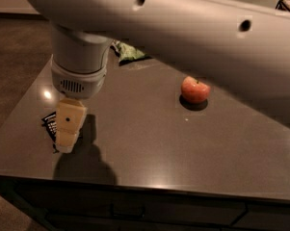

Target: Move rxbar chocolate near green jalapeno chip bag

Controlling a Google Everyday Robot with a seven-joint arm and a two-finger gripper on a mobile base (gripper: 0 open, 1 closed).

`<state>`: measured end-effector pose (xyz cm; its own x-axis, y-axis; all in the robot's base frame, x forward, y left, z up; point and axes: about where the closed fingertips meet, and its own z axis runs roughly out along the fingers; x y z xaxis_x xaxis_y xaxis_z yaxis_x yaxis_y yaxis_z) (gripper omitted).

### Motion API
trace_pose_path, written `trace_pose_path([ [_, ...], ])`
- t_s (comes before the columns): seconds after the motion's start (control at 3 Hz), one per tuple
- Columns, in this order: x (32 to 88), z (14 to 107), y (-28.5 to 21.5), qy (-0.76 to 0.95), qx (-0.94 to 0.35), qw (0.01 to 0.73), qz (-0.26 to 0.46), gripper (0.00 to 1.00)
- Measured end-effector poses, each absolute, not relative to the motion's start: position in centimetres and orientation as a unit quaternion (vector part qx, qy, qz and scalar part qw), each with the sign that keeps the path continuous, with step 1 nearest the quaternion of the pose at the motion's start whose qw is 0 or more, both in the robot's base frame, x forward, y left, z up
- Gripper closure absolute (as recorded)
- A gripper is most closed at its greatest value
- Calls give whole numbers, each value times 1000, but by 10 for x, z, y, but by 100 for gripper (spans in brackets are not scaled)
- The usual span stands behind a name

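Hovering our gripper (67,141) right over the rxbar (49,124), which is peeking out at its near-left edge, so we're probably lining up a grab. Open or closed, we can't tell. The chip bag (127,53) is sitting well beyond it. No lettering is coming through readable.
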<state>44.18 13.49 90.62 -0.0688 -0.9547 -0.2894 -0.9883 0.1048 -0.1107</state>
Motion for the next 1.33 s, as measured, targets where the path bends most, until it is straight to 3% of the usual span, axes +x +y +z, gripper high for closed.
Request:
trace_pose_path([
  [1.33,472,839,180,731,-677,85,12,0],
])
